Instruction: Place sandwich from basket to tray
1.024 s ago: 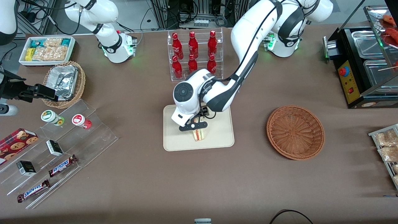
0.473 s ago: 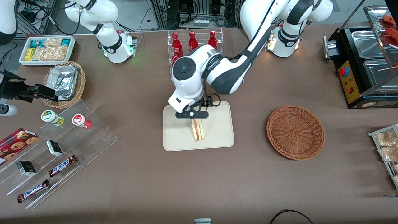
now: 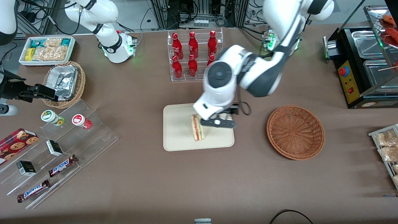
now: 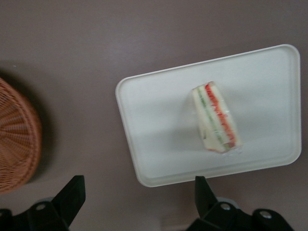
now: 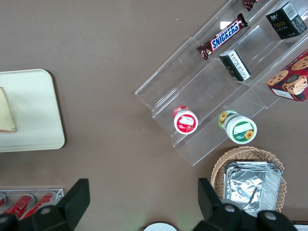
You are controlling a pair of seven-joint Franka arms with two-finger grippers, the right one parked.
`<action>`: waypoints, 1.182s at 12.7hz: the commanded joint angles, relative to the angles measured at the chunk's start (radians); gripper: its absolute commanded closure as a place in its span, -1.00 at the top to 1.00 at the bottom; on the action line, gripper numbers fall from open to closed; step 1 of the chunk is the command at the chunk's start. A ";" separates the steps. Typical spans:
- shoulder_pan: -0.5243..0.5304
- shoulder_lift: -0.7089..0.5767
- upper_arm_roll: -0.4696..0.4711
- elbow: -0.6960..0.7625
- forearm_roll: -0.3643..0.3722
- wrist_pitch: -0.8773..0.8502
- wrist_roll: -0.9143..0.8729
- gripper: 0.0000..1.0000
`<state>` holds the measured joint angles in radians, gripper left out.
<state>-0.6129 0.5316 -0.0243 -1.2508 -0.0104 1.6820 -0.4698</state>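
The sandwich (image 3: 197, 128), a white wedge with red and green filling, stands on its edge on the cream tray (image 3: 177, 133). My left gripper (image 3: 217, 123) hangs open and empty above the tray's edge nearest the basket, beside the sandwich and clear of it. The reddish-brown wicker basket (image 3: 295, 132) sits empty toward the working arm's end of the table. In the left wrist view the sandwich (image 4: 216, 118) lies on the tray (image 4: 159, 120), the basket (image 4: 14, 134) shows partly, and the gripper (image 4: 137, 197) has bare table between its spread fingers.
An acrylic rack of red bottles (image 3: 194, 54) stands farther from the front camera than the tray. A tan basket with a foil container (image 3: 63, 82), a white snack bin (image 3: 46, 49) and stepped acrylic shelves (image 3: 62, 146) lie toward the parked arm's end. A black food warmer (image 3: 367, 62) stands at the working arm's end.
The gripper has risen and swung toward the basket. The sandwich stays standing on the tray.
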 commanded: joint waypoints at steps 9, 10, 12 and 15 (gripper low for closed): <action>0.330 -0.421 -0.057 -0.374 -0.053 -0.120 0.362 1.00; 0.393 -0.432 -0.107 -0.369 -0.051 -0.151 0.362 1.00; 0.459 -0.465 -0.134 -0.369 -0.049 -0.206 0.364 1.00; 0.571 -0.515 -0.172 -0.357 -0.046 -0.297 0.373 1.00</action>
<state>-0.1085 0.0673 -0.1673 -1.5910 -0.0466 1.4292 -0.1196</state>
